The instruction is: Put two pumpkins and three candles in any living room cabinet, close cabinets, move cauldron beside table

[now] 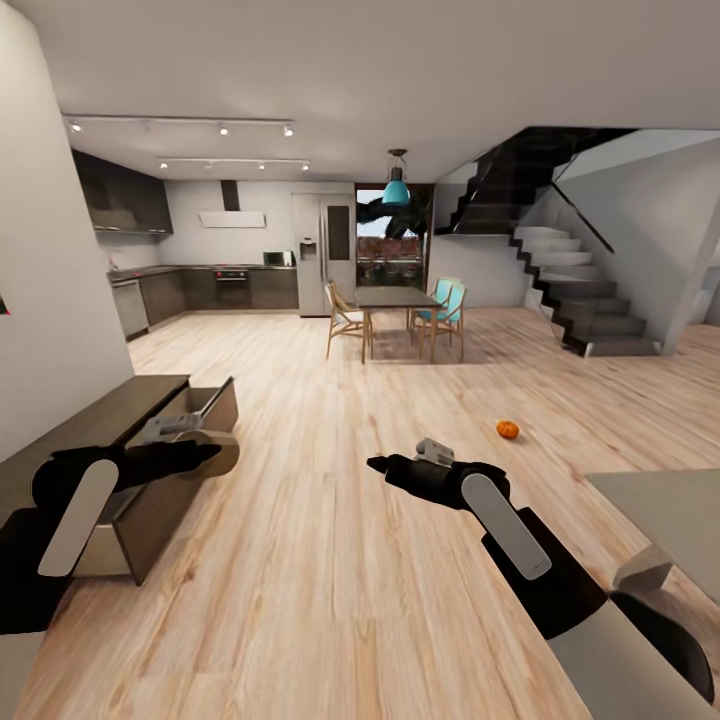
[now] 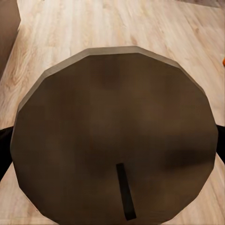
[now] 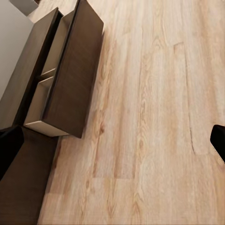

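My left gripper (image 1: 203, 452) is shut on a candle (image 1: 218, 452), a stubby grey-beige cylinder held over the floor just in front of the pulled-out drawer of the low dark-brown cabinet (image 1: 95, 420). The left wrist view looks down on the candle (image 2: 112, 136) and its dark wick. A pumpkin (image 1: 508, 429) lies on the wood floor further ahead and to the right. Over bare floor in the middle, my right gripper (image 1: 377, 464) is open and holds nothing. Its fingertips (image 3: 9, 150) stand wide apart. A corner of the table (image 1: 665, 510) shows at the right edge.
The open drawer front (image 1: 175, 500) juts out into the floor on the left, beside a white wall (image 1: 40, 300). A dining table with chairs (image 1: 395, 300), a staircase (image 1: 590, 300) and a kitchen (image 1: 200, 280) stand far back.
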